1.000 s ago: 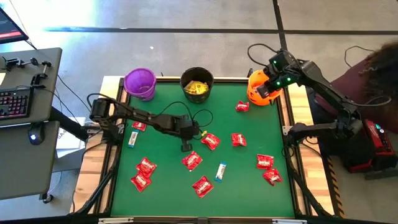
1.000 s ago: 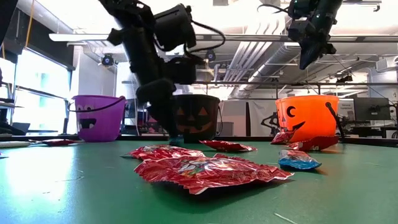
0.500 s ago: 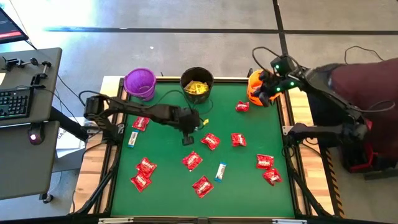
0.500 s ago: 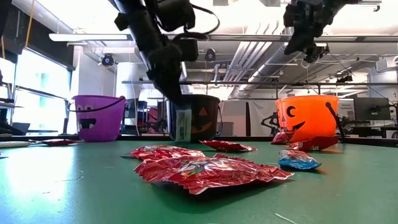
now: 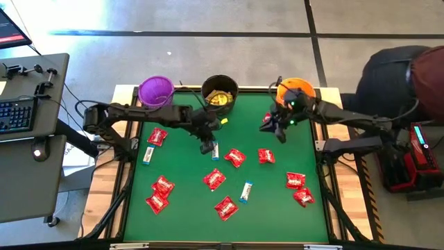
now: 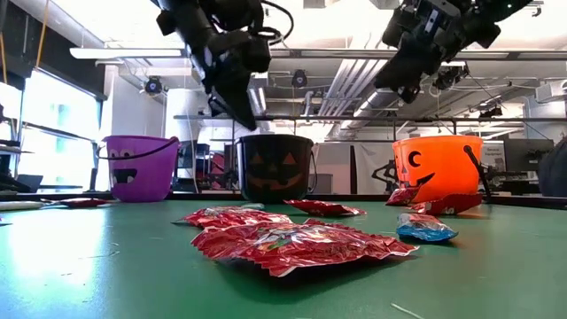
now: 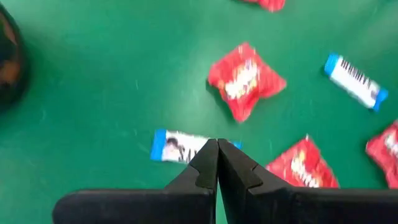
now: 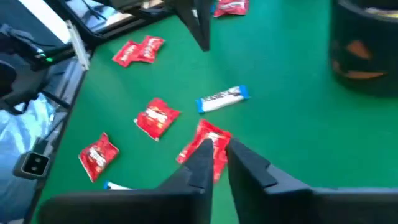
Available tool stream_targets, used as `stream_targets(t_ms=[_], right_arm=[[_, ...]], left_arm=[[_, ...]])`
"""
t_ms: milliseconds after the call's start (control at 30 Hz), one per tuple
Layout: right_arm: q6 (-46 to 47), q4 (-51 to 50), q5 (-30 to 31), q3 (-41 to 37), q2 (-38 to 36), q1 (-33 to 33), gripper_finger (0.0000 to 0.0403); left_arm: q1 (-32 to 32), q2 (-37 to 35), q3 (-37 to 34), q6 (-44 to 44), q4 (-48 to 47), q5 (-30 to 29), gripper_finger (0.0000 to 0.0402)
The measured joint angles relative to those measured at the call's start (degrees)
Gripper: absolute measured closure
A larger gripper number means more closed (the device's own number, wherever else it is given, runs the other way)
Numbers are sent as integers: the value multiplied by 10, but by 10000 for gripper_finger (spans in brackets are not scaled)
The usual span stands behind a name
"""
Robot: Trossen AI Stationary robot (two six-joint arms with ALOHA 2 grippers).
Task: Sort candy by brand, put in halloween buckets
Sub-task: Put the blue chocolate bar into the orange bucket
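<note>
My left gripper [image 5: 207, 146] is shut and bare, raised above the green mat's middle. Just beneath it a white-and-blue candy bar [image 7: 180, 147] lies flat on the mat [image 5: 215, 150]. My right gripper [image 5: 276, 129] hangs in the air [image 6: 399, 84] left of the orange bucket [image 5: 300, 87], slightly open [image 8: 216, 155], with nothing between its fingers. The purple bucket [image 5: 156, 91] and the black bucket [image 5: 220, 91], which holds yellow packets, stand on the mat's far edge. Several red packets [image 5: 214, 179] and two more bars [image 5: 246, 191] [image 5: 148, 155] lie scattered.
A red packet [image 5: 268, 118] lies partly under my right gripper. Red packets crowd the mat's near left [image 5: 161, 193] and near right [image 5: 298, 187]. A person sits beyond the table's right edge [image 5: 406, 76]. A desk with a keyboard [image 5: 17, 114] stands at the left.
My left gripper has risen and gone toward the far edge; the white-and-blue bar that hung from its fingers half a second ago now lies on the mat below it. My right gripper has swung from over the orange bucket down toward the table's left and near side, turning.
</note>
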Motion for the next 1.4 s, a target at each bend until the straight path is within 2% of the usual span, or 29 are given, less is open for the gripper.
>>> stream_targets(t_ms=[100,267,433,567,667,867,1000,1100,1233,1400], right_arm=[[34,32,24,-17,0,25,325],[65,33,89,-21,0,60,271],[92,35,141,-21,0,94,252],[114,41,179,-21,0,113,251],[138,43,197,-21,0,121,251],[168,41,231,-21,0,135,251],[170,41,266,-21,0,145,251],[170,41,294,-21,0,151,251],[171,41,314,-21,0,152,251],[170,42,318,-21,1,152,251]], left_arm=[[-11,1,-14,2,-22,3,400],[-12,-5,-81,-59,78,53,401],[23,-4,-139,-134,197,111,401],[53,12,-144,-128,202,122,391],[64,20,-144,-72,210,121,365],[68,39,-144,5,205,126,281],[68,46,-144,28,205,124,227],[67,47,-144,43,204,101,199],[66,57,-144,58,205,82,179],[66,79,-144,68,212,81,177]])
